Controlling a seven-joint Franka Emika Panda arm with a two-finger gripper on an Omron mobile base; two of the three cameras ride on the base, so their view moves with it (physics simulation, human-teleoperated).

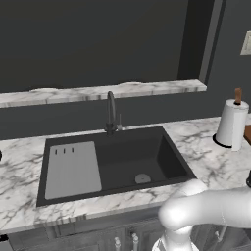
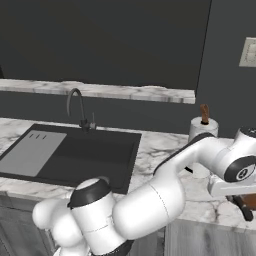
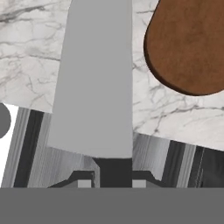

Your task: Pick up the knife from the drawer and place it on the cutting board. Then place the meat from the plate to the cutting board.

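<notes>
Even soft rendered light, dim dark walls, faint shadows, slightly pixelated

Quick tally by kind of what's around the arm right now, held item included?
Knife, in the shut gripper: 1
Cutting board: 1
Sink: 1
Faucet: 1
Paper towel roll: 1
Total: 5

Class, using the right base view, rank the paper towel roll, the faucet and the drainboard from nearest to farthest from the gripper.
The gripper works at the far right.
1. Paper towel roll, on the right, just behind it.
2. Faucet, behind the sink, left of centre.
3. Drainboard, at the far left end.
</notes>
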